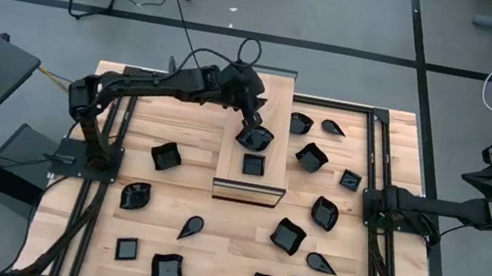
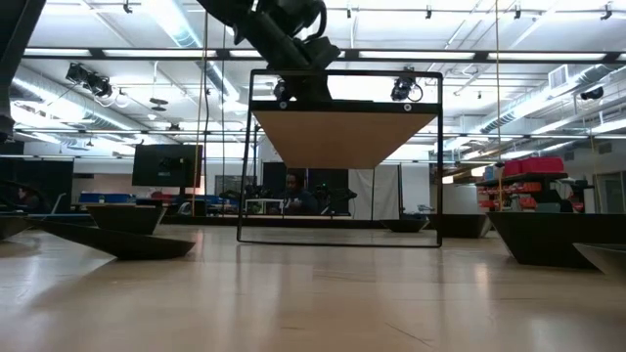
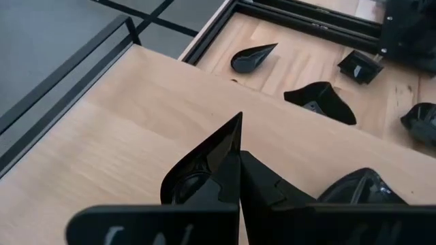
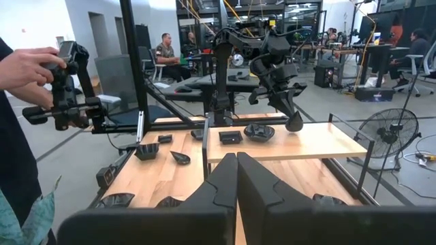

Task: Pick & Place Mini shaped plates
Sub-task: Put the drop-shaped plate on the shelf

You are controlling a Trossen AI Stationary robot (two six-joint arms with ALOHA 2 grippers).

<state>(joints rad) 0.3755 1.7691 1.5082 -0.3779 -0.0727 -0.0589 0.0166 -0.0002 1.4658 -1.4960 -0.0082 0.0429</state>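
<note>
plate in left pincer

The high view looks straight down on the whole table from well above. The low view sits at tabletop level, facing across into the room. The left wrist view looks closely down at the raised wooden board. The right wrist view faces across the table; both wrist views share that board.
</note>
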